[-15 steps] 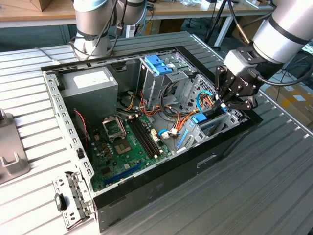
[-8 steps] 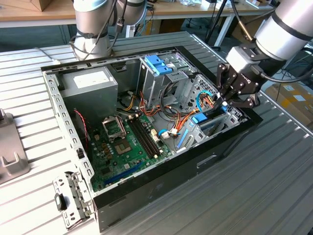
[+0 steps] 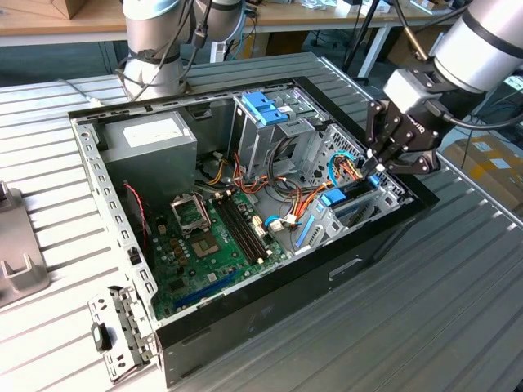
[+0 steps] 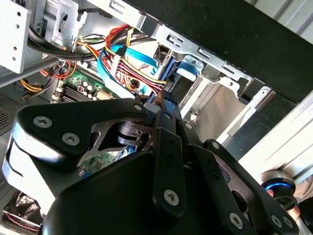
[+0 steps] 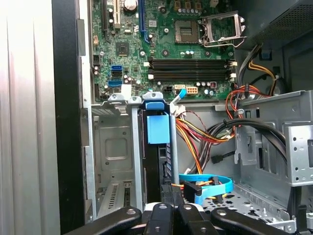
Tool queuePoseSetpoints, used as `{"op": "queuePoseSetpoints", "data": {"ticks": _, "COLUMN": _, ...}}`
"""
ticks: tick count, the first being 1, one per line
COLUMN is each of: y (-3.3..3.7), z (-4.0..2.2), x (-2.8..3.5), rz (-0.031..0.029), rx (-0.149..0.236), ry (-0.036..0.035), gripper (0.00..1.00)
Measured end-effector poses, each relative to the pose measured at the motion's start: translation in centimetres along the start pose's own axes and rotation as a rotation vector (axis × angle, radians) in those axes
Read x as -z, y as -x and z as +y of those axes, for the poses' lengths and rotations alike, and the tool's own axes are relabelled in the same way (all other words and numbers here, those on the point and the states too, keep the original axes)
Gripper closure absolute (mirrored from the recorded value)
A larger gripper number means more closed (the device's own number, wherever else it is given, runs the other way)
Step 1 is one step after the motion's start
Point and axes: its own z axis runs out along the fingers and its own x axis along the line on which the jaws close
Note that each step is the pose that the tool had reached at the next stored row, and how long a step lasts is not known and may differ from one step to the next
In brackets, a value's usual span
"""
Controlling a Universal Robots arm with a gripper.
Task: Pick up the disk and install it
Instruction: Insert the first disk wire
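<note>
Ribbed metal tabletop: pale grey slats carrying everything; a grey bent-metal bracket lies at the exterior view's left edge.
Open computer case: black-walled metal tower lying on its side, lid off, in the middle of the exterior view.
Power supply: bigger grey metal box with a white sticker, in the case's far corner toward the exterior view's left.
Motherboard: green circuit board with a square processor socket and dark memory slots, on the case floor.
Drive cage: upright bare-metal frame with a blue plastic top, right of the power supply.
Disk: dark grey flat drive with blue plastic rails, standing on edge in the metal bay by the case's black wall, near the exterior view's right; in the first wrist view its blue tab sits between the bay's metal rails.
Tool: black, multi-link fingers, directly above the disk; the fingers look drawn together at the drive's top edge, though whether they clamp it I cannot tell.
</note>
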Motion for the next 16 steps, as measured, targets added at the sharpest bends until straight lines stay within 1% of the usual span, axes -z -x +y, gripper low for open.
{"op": "queuePoseSetpoints", "data": {"ticks": 5, "y": 0.03, "z": -0.35, "x": 0.11, "rz": 0.0, "rx": 0.0, "ry": 0.0001, "gripper": 0.89}}
{"op": "queuePoseSetpoints", "data": {"ticks": 10, "y": 0.06, "z": -0.85, "x": 0.16, "rz": 0.0, "rx": 0.0, "ry": 0.0006, "gripper": 0.89}}
{"op": "queuePoseSetpoints", "data": {"ticks": 14, "y": 0.11, "z": -1.49, "x": 0.24, "rz": 0.0002, "rx": 0.0, "ry": 0.0013, "gripper": 0.89}}
{"op": "queuePoseSetpoints", "data": {"ticks": 16, "y": 0.16, "z": -1.93, "x": 0.49, "rz": 0.0002, "rx": 0.0, "ry": 0.0015, "gripper": 0.89}}
